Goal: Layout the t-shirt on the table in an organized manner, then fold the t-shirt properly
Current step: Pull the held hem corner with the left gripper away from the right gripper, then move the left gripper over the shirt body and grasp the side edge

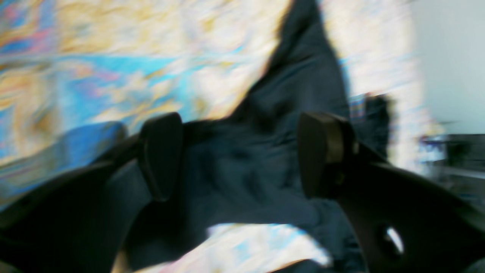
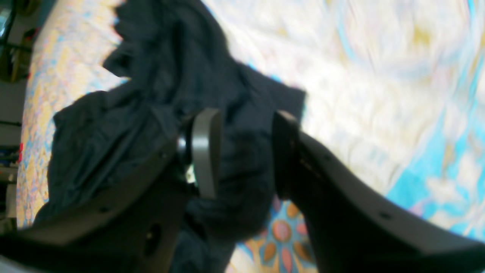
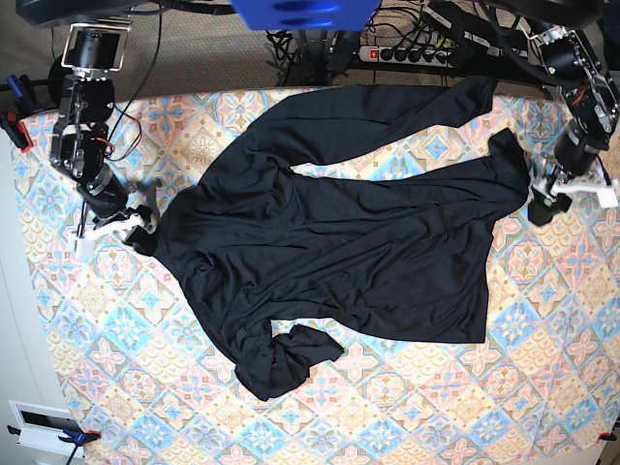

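Note:
The black t-shirt (image 3: 339, 223) lies spread but creased across the patterned table (image 3: 407, 407), with one sleeve rolled up near the front (image 3: 291, 358). At the shirt's left edge, my right gripper (image 3: 145, 225) is part open above the fabric. In the right wrist view the t-shirt (image 2: 151, 76) lies below the empty gap of the gripper (image 2: 245, 151). My left gripper (image 3: 538, 203) is at the shirt's right edge. Seen from the left wrist, it (image 1: 242, 155) stands wide open, with the t-shirt (image 1: 303, 76) lying loose under the jaws. Both wrist views are blurred.
A power strip (image 3: 417, 53) and cables run behind the table's far edge. A white box (image 3: 44, 426) sits off the front left corner. The table's left edge runs close to my right arm (image 3: 82, 126), and its right edge is near my left arm (image 3: 581, 116).

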Robot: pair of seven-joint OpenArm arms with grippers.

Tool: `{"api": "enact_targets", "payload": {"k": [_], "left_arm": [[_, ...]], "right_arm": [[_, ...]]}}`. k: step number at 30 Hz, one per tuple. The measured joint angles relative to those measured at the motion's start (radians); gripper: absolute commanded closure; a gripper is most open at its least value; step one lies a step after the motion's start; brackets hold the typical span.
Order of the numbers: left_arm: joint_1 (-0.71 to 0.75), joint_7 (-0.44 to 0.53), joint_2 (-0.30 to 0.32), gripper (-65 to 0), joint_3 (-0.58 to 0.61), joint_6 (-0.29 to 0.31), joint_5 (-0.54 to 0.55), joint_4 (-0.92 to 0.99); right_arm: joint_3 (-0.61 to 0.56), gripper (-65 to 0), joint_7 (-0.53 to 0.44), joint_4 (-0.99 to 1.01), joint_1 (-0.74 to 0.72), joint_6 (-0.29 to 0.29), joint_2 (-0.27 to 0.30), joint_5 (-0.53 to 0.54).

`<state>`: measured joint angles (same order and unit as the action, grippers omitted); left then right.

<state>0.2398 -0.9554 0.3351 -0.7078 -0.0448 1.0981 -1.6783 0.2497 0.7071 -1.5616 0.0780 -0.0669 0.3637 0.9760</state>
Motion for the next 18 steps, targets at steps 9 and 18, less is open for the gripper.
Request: {"api": "enact_targets", "payload": {"k": [9, 18], "left_arm": [[-0.191, 0.002, -0.072, -19.6, 0.075, -0.007, -0.01, 0.003], [-0.488, 0.051, -0.178, -0.8, 0.333, -0.002, -0.504, 0.285]], "right_arm": [[-0.099, -21.9, -0.003, 0.027, -0.15, -0.002, 0.005, 0.001], [-0.369, -21.8, -0.011, 0.291, -0.348, -0.005, 0.003, 0.001]]}}
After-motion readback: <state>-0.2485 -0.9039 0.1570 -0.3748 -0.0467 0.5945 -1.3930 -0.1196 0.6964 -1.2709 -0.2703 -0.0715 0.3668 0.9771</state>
